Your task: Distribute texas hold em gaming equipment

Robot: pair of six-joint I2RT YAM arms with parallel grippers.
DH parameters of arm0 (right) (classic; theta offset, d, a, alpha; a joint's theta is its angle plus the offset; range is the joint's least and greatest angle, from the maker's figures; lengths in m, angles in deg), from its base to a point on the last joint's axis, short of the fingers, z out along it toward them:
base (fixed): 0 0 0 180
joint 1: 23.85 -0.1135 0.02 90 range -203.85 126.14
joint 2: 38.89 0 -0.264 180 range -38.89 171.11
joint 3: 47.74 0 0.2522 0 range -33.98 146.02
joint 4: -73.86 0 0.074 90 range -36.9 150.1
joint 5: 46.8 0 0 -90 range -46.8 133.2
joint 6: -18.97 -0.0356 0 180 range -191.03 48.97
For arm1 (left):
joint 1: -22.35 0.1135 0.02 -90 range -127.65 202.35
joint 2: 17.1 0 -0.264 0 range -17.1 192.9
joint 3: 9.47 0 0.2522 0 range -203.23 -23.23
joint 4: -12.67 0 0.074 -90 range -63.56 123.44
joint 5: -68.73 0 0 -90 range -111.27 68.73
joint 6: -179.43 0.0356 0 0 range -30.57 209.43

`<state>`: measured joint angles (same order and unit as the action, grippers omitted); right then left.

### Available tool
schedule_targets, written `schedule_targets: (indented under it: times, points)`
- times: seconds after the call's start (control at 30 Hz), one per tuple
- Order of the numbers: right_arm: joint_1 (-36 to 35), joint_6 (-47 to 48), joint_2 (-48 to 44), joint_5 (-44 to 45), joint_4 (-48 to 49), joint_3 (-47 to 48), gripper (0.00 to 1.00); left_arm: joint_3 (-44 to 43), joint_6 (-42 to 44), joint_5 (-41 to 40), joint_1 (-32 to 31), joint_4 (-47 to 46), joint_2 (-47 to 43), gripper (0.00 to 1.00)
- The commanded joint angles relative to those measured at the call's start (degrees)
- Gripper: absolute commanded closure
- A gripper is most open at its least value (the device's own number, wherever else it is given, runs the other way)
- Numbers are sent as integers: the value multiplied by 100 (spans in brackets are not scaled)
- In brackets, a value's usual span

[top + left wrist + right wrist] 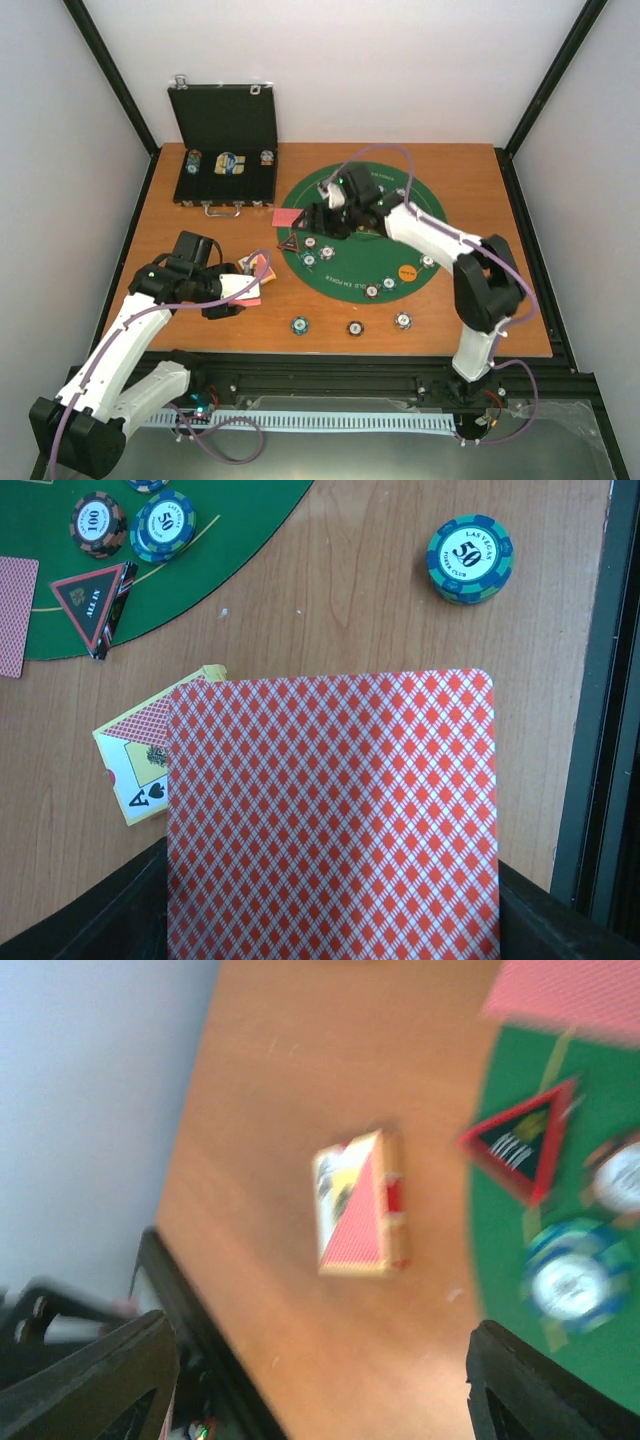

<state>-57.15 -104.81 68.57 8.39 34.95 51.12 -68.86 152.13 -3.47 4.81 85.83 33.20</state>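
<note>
My left gripper (pixel 232 298) is shut on a red-backed playing card (pixel 330 820). The card fills the lower left wrist view and sits between the fingers. Just beyond it lies the yellow card box (pixel 135 770) with an ace showing. My right gripper (pixel 320 1390) hovers open and empty over the left edge of the green mat (pixel 345 275). Beside it are the black red-edged triangle marker (pixel 293 243) and another red-backed card (pixel 287 216). Several striped chips and an orange disc (pixel 406 271) lie on the mat. Three chips sit on the wood in front of it, among them a blue-green 50 chip (pixel 470 558).
The black hinged case (pixel 226 150) stands open at the back left with chips inside. The table's black frame rail (pixel 610 730) runs close to the right of the held card. The right wrist view is blurred.
</note>
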Motion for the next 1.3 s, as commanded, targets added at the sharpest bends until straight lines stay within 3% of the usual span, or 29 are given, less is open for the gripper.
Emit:
schedule_targets:
  times: [0.0,0.13,0.27,1.27]
  points:
    - [-679,-752,-848,-273,1515,-1633,21,-340,-132,169,-39,-165,69,61]
    - [-1271,-1521,-1474,-263,2674,-2691,20,-355,-182,175,-39,-197,96,62]
    - [-1665,-1835,-1680,-228,3149,-3007,20,-330,-196,161,-39,-193,50,62]
    - [-2351,-2628,-872,-299,4229,-2522,23,-526,-239,218,-39,-62,-39,62]
